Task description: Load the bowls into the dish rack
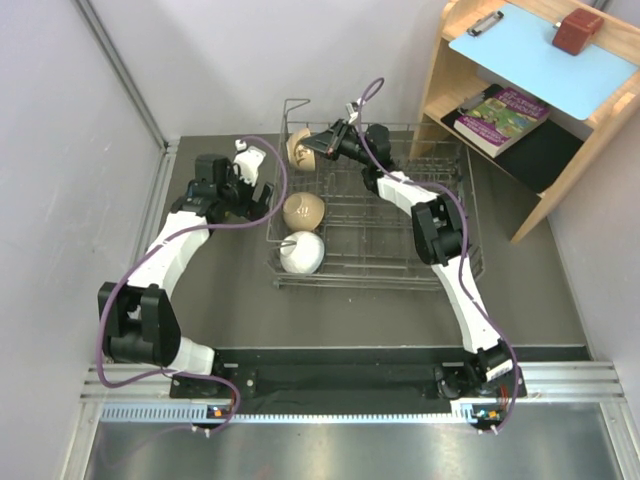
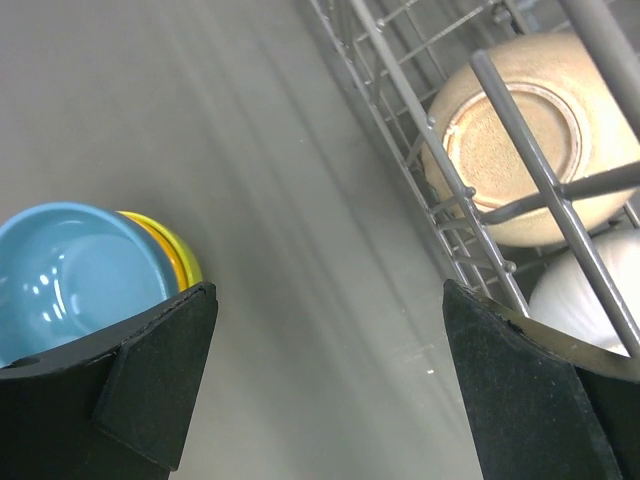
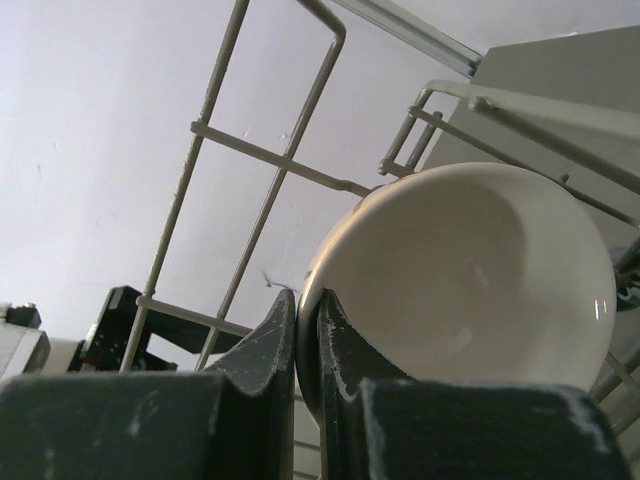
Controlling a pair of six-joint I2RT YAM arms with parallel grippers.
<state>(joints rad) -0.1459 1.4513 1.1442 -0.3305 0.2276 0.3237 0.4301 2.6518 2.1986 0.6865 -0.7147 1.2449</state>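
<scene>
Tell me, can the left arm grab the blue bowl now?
Probably yes. The left gripper is open and the blue bowl sits just beside it with nothing between them, though it must shift sideways first.

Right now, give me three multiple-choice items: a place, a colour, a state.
1. The blue bowl sits: A) inside the dish rack; B) outside it, stacked with a yellow bowl; C) in the right end effector.
2. The rack's bowl nearest the arm bases is: A) orange; B) white; C) green.
3. The right end effector is: A) wide open; B) out of view; C) shut on a beige bowl's rim.
B, left wrist view shows it outside the wires; B, top view; C, its fingers pinch the rim.
</scene>
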